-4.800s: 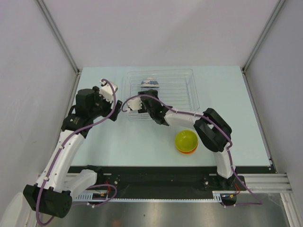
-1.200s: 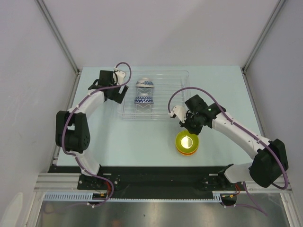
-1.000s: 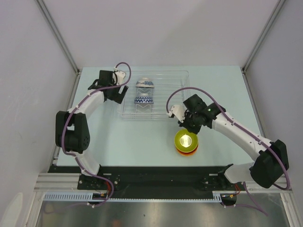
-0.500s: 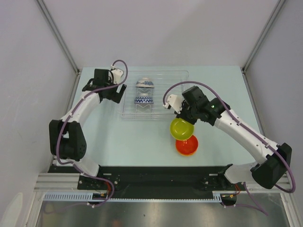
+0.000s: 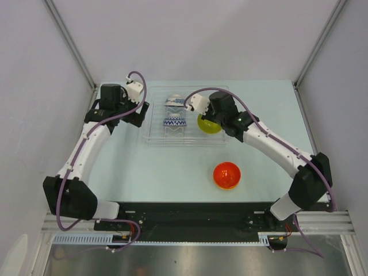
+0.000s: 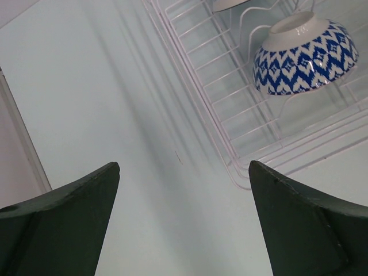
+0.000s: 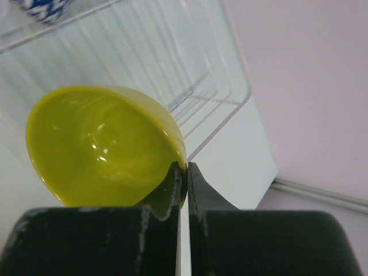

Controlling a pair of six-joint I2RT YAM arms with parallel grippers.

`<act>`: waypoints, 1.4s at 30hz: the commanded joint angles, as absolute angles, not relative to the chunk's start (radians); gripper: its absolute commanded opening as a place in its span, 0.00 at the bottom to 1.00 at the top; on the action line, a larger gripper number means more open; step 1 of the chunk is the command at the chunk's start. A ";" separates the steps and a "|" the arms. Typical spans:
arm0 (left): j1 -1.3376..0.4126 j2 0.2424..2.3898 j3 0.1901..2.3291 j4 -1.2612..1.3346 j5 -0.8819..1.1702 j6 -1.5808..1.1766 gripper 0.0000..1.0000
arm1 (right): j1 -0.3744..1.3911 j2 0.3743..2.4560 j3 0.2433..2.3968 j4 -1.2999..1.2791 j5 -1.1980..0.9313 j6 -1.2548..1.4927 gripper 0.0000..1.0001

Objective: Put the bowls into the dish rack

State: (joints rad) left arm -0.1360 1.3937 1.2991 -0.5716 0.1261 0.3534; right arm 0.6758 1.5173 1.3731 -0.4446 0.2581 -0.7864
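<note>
Dish rack (image 5: pixel 156 124) on table (image 5: pixel 161 172) (white walls (image 5: pixel 201 40))

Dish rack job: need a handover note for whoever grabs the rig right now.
Left pincer: open and empty, over the table by the left side of the dish rack.
Right pincer: shut on the rim of the yellow-green bowl, held over the rack's right part, not set down.
Done: the far blue-patterned bowl and the near blue-patterned bowl sit in the rack.
Left: place the yellow-green bowl, then load the red-orange bowl from the table near the arms. From above I cannot tell whether another bowl is nested under it.
</note>
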 commanded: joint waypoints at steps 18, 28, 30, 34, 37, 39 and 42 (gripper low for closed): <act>-0.129 1.241 1.170 -0.609 0.202 0.390 1.00 | 0.557 2.055 1.444 0.621 0.436 -1.253 0.00; -0.129 1.246 1.174 -0.601 0.202 0.397 1.00 | 0.561 2.175 1.401 0.857 0.434 -1.439 0.00; -0.129 1.247 1.172 -0.603 0.201 0.396 1.00 | 0.561 2.192 1.393 0.867 0.433 -1.448 0.00; -0.129 1.247 1.169 -0.598 0.199 0.396 1.00 | 0.565 2.217 1.385 0.888 0.431 -1.462 0.00; -0.129 1.244 1.166 -0.598 0.204 0.393 1.00 | 0.569 2.235 1.382 0.900 0.433 -1.466 0.00; -0.129 1.243 1.164 -0.598 0.204 0.394 1.00 | 0.571 2.246 1.384 0.905 0.431 -1.474 0.00; -0.129 1.239 1.161 -0.598 0.202 0.397 1.00 | 0.572 2.264 1.387 0.917 0.431 -1.479 0.00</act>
State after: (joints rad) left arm -0.1352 1.2743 1.1721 -0.6159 0.1871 0.3767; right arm 0.5625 2.2463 1.3819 0.7876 0.4316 -1.4521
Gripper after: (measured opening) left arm 0.996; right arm 0.031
